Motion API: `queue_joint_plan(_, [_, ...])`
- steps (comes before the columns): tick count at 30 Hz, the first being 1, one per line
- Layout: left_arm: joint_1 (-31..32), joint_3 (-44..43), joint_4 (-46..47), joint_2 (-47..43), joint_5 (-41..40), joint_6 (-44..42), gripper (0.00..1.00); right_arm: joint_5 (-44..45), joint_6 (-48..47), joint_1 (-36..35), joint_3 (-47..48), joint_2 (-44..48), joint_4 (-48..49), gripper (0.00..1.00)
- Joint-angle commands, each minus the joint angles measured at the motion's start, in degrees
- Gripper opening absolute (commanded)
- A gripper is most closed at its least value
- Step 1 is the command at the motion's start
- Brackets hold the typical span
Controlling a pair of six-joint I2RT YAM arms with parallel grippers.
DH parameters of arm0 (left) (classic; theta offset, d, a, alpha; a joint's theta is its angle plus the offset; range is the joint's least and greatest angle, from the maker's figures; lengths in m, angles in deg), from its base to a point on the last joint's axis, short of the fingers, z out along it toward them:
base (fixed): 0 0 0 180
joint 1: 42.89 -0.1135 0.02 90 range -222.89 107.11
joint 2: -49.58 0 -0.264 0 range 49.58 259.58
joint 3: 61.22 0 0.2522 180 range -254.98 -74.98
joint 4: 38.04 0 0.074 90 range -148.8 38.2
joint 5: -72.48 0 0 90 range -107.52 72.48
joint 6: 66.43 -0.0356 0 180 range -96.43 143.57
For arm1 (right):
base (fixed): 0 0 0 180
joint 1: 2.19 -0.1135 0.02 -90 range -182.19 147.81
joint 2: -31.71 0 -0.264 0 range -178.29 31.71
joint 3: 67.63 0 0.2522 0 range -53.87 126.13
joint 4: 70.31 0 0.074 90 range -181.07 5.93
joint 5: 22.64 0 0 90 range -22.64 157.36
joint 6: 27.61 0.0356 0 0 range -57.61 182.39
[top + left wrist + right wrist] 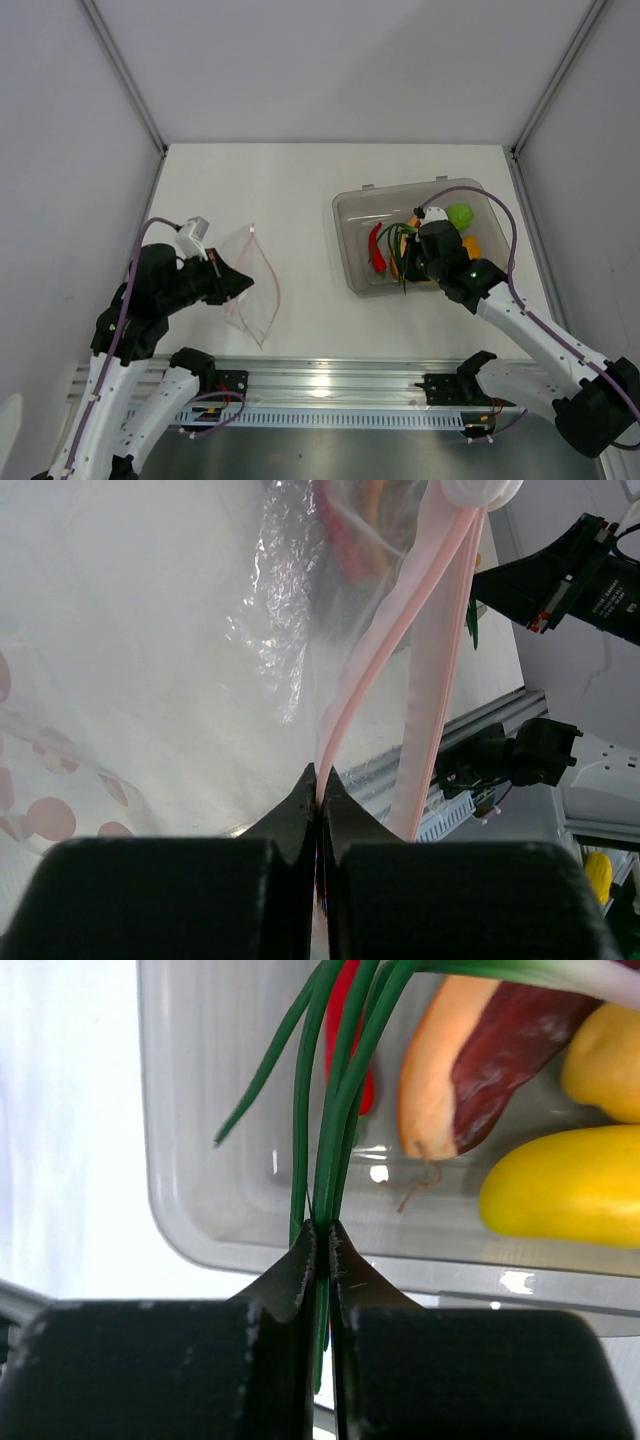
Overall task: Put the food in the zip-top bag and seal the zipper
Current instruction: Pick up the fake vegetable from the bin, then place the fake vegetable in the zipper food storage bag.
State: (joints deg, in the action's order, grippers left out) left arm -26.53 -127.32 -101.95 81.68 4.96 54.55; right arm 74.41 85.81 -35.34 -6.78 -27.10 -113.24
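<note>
Right pincer (320, 1228) clamps scallion (338, 1130) beside bin wall (180, 1210).

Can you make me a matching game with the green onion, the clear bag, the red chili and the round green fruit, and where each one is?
Things:
1. scallion
2. zip-top bag
3. red chili
4. green round fruit

Places:
A. left part of the bin, seen from the top
B. pinched by the left fingers
C. far right corner of the bin
D. pinched by the right fingers

Pairs: 1-D, 2-B, 3-A, 4-C
</note>
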Motion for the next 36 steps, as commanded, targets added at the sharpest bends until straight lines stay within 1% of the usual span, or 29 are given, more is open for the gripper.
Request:
queue_joint_plan(1, [0.34, -0.93, -0.04, 0.42, -1.12, -0.48, 0.01, -2.91, -1.36, -1.48, -0.77, 2.64, 0.69, 0.00])
queue_joint_plan(4, [0.34, -0.57, 0.84, 1.04, -0.34, -0.40, 0.00, -5.02, -1.10, -2.80, -0.60, 3.43, 1.30, 0.00])
queue_joint_plan(8, [0.34, -1.80, 1.11, 3.67, 1.07, -1.10, 0.01, -11.69, -1.01, -5.52, 1.07, 4.75, 2.19, 0.00])
queue_joint_plan(10, [0.34, -1.54, 2.33, 3.94, 1.60, -1.27, 0.01, -13.46, -1.01, -6.58, 2.03, 5.54, 1.75, 0.00])
queue_joint_plan(13, [0.34, -0.22, 3.56, 3.94, 1.69, -1.36, 0.01, -17.50, -0.13, -7.81, 4.06, 7.29, 1.22, 0.00])
queue_joint_plan(18, [0.34, 3.11, 6.55, 4.11, 3.00, -1.10, 0.01, -27.16, 2.59, -8.34, 7.66, 10.37, 2.27, 0.00])
queue_joint_plan(19, [0.34, 3.29, 6.90, 4.38, 3.27, -1.01, 0.01, -29.87, 3.12, -8.34, 8.01, 10.90, 3.40, 0.00])
queue_joint_plan(21, [0.34, 3.38, 8.05, 4.99, 4.49, -1.27, 0.01, -32.52, 4.96, -8.34, 8.72, 12.30, 5.08, 0.00])
queue_joint_plan(22, [0.34, 3.03, 8.31, 5.86, 4.94, -1.36, 0.01, -33.76, 5.66, -8.34, 9.24, 12.75, 7.44, 0.00])
queue_joint_plan(23, [0.34, 2.86, 9.01, 6.39, 5.46, -1.45, 0.01, -36.90, 6.63, -8.34, 9.33, 13.01, 8.94, 0.00])
queue_joint_plan(24, [0.34, 2.77, 9.45, 6.83, 7.12, -1.45, 0.01, -38.76, 8.99, -8.34, 9.42, 13.10, 10.69, 0.00])
queue_joint_plan(25, [0.34, 2.42, 9.98, 7.80, 8.10, -1.45, 0.01, -40.78, 10.32, -8.34, 9.34, 12.93, 14.54, 0.00])
queue_joint_plan(26, [0.34, 2.15, 10.42, 8.41, 8.98, -1.45, 0.01, -44.63, 11.64, -8.43, 9.34, 12.67, 16.49, 0.00])
queue_joint_plan(27, [0.34, 1.98, 10.95, 8.86, 10.64, -1.71, 0.01, -46.67, 14.35, -8.60, 9.16, 12.14, 18.60, 0.00])
queue_joint_plan(28, [0.34, 1.37, 11.13, 9.82, 11.35, -1.80, 0.01, -50.25, 15.85, -8.95, 9.07, 11.88, 23.23, 0.00])
queue_joint_plan(30, [0.34, 1.01, 12.35, 10.44, 12.50, -1.98, 0.01, -52.65, 18.14, -9.91, 9.07, 11.52, 28.26, 0.00])
queue_joint_plan(34, [0.34, 0.92, 13.50, 11.32, 14.60, -2.16, 0.01, -55.03, 19.82, -14.22, 11.09, 10.73, 31.45, 0.00])
queue_joint_plan(36, [0.34, 2.05, 14.81, 11.23, 15.22, -1.37, 0.01, -55.04, 19.82, -17.64, 12.32, 10.64, 32.07, 0.00])
